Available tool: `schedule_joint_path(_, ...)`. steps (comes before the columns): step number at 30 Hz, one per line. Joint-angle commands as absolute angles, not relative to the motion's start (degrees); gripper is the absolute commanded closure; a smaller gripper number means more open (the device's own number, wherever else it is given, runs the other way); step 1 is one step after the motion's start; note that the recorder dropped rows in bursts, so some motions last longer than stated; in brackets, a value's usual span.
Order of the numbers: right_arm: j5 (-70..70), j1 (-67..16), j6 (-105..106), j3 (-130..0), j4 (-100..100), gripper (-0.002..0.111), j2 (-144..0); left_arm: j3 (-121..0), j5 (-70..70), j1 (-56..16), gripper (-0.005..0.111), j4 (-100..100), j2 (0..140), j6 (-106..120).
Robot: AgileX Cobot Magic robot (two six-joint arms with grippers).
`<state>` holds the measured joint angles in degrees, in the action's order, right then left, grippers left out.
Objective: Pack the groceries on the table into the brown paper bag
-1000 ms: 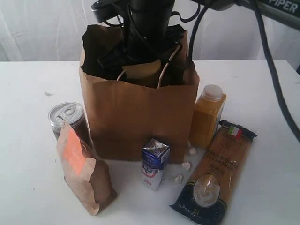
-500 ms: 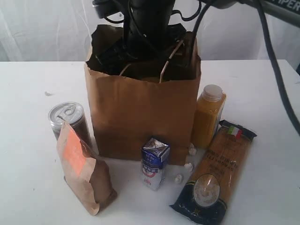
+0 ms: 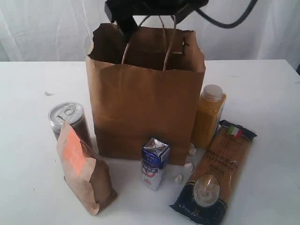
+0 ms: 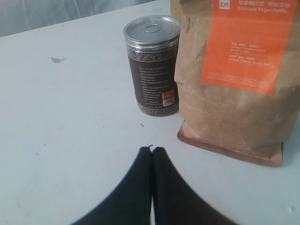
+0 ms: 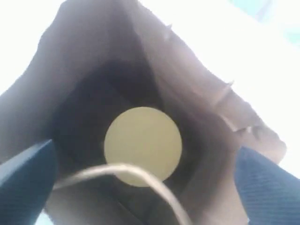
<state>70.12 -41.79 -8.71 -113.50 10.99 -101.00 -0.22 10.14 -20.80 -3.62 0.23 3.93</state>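
The brown paper bag (image 3: 143, 103) stands upright mid-table, its handles (image 3: 166, 42) raised. My right gripper (image 5: 143, 157) hovers open just above the bag's mouth and holds nothing; a handle loop (image 5: 140, 176) crosses under it. The yellow-lidded jar (image 5: 143, 143) stands on the bag's floor. Left of the bag are the silver-topped can (image 3: 68, 117) and the kraft pouch (image 3: 82, 168). The carton (image 3: 154, 161) stands in front, the juice bottle (image 3: 207, 117) and pasta packet (image 3: 218, 173) to the right. My left gripper (image 4: 152, 150) is shut and empty, well above the table (image 4: 70, 122), facing the can (image 4: 152, 70) and pouch (image 4: 234, 79).
The right arm's black body (image 3: 145, 8) hangs over the bag's top edge. A few small white lumps (image 3: 186, 165) lie by the bag's front right corner. A small dark mark (image 3: 48, 93) sits on the tabletop at the left. White curtains close the back.
The right arm has risen out of the bag, leaving the jar inside. The bag's mouth has straightened and its handles now stand up. The outer groceries have not moved.
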Motion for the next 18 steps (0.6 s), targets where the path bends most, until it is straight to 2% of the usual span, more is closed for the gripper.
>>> schedule_joint_path(1, 69.96, -41.79, -9.44, -113.25, 12.07, 0.016, -97.4, 0.0, 10.55, -20.66, 0.107, -3.93, 0.0, 3.88)
schedule_joint_path(18, 69.96, -41.79, -16.59, -112.59, 18.15, 0.016, -78.72, 0.0, 10.55, -20.66, 0.107, -3.93, 0.0, 3.88)
